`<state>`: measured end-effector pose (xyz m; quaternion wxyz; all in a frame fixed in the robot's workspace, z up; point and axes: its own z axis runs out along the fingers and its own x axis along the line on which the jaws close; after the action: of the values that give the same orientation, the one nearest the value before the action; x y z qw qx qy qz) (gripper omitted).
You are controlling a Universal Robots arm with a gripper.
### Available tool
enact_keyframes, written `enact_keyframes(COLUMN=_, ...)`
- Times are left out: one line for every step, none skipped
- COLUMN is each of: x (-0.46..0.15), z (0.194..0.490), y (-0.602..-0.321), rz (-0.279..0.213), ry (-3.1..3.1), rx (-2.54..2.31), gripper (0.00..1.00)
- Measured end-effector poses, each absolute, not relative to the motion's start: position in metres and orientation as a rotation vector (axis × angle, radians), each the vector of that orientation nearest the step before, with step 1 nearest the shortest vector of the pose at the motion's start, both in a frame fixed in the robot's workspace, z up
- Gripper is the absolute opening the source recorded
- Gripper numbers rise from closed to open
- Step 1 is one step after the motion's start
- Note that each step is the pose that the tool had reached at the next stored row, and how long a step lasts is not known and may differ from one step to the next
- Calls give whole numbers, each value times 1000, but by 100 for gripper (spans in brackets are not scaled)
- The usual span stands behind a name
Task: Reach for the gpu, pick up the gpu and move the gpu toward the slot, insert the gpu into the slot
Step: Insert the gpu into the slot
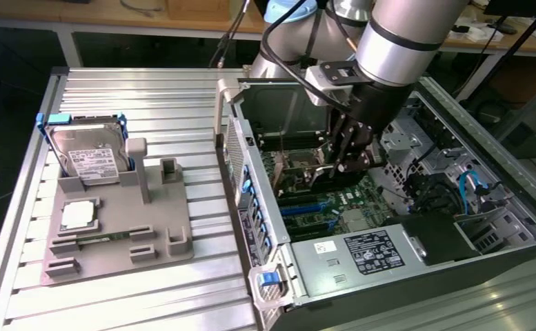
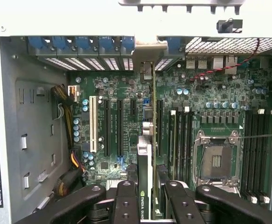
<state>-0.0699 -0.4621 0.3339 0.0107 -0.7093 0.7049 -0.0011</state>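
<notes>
Nearest the wrist camera, the pincer [image 2: 150, 189] was pinching the gpu [image 2: 144, 158] between its black fingers [image 2: 125, 196], one on each flat face. The card was seen edge-on, its green label strip turned toward the lens. Beyond the grip the card ran out over the motherboard [image 2: 211, 93], in line with the black expansion slots [image 2: 119, 126] and just beside one of them. Whether its lower edge had met a slot could not be told. Farther off, its metal bracket end [image 2: 147, 70] reached toward the vented rear wall [image 2: 80, 63]. From outside, all this sat within the open computer case [image 1: 378, 252] on the ribbed table [image 1: 157, 89].

The card looked light, thin and stiff, but fragile: bare components on its faces and contacts along the lower edge would not bear squeezing or scraping. The hold on the two flat faces, high up and away from the contacts, seemed the sound place. A firm, level pinch there should have kept the long card from tilting.
</notes>
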Motion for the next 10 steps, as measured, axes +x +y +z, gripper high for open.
enact_keyframes(x=-70, z=333, y=-462, rz=-3, ry=2199, rx=-2213, gripper=27)
enact_keyframes(x=-70, z=332, y=-462, rz=-2, ry=2199, rx=-2213, gripper=27)
enact_keyframes(x=-70, z=331, y=-462, rz=-1, ry=2199, rx=-2213, gripper=27)
enact_keyframes(x=-70, z=330, y=-462, rz=1, ry=2199, rx=-2212, gripper=27)
enact_keyframes(x=-70, z=330, y=-462, rz=3, ry=2200, rx=-2212, gripper=27)
enact_keyframes(x=-70, z=330, y=-462, rz=3, ry=2201, rx=-2212, gripper=27)
enact_keyframes(x=-70, z=330, y=-462, rz=4, ry=2203, rx=-2211, gripper=27)
enact_keyframes(x=-69, z=329, y=-462, rz=5, ry=2205, rx=-2210, gripper=27)
enact_keyframes(x=-68, z=329, y=-462, rz=8, ry=2207, rx=-2209, gripper=27)
enact_keyframes(x=-67, z=329, y=-462, rz=11, ry=2210, rx=-2209, gripper=27)
